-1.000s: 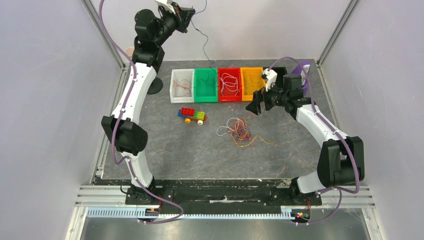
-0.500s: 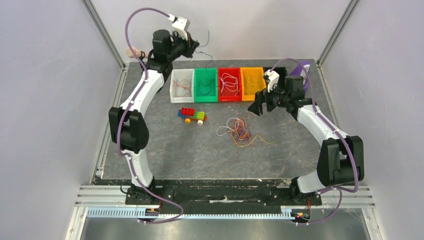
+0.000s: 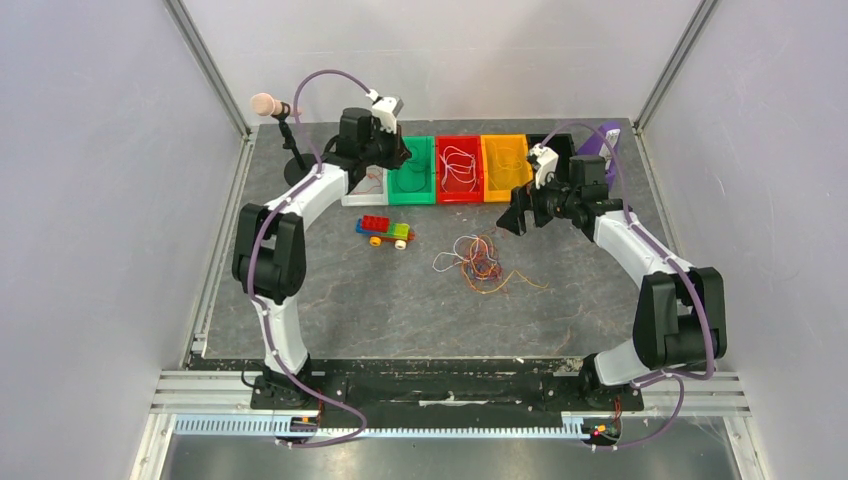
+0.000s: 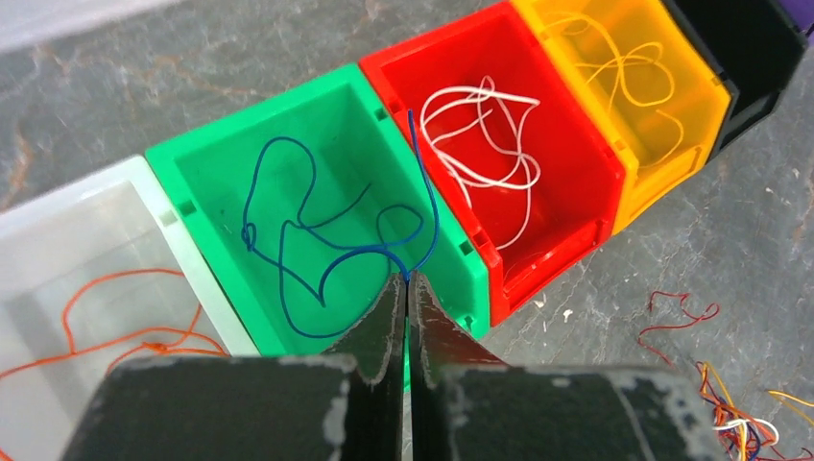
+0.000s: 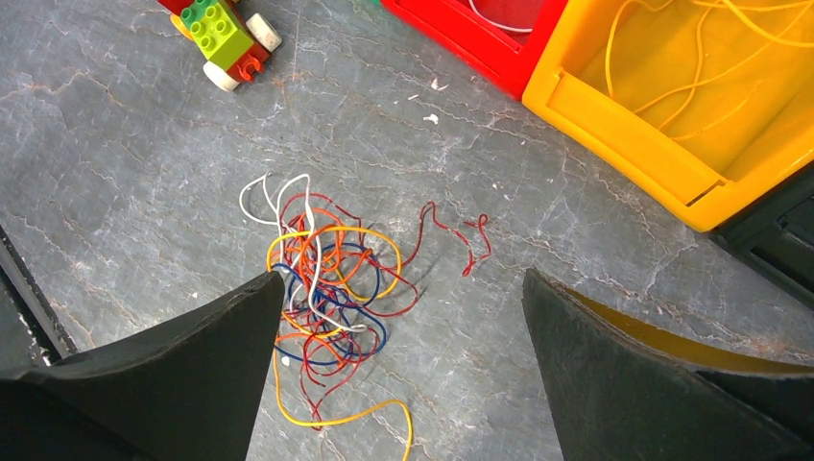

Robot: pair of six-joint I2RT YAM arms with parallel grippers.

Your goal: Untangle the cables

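Left gripper [image 4: 404,280]: clenched, fingertips pressed together on a blue cable [image 4: 317,240], right above the green bin [image 4: 216,187]. From the pinch, one short end sticking up, the rest looping down inside that bin; one blue cable or two in there, hard to say from this angle. Right gripper [image 5: 401,277]: released, jaws spread wide with nothing between them, hovering over the table [image 5: 125,154] near the tangle [image 5: 326,288], not touching it. Tangle: orange, yellow, white, red and blue strands knotted together on the table in front of the bins. Red strand [image 5: 459,227] trailing out to one side of it. In the bins: orange cable [image 4: 106,327] in the clear bin [image 4: 67,240], white cables [image 4: 480,144] in the red bin [image 4: 566,125], yellow cables [image 4: 624,67] in the yellow bin [image 4: 672,163]. Brick car [image 3: 386,231] on the table, left of the tangle.
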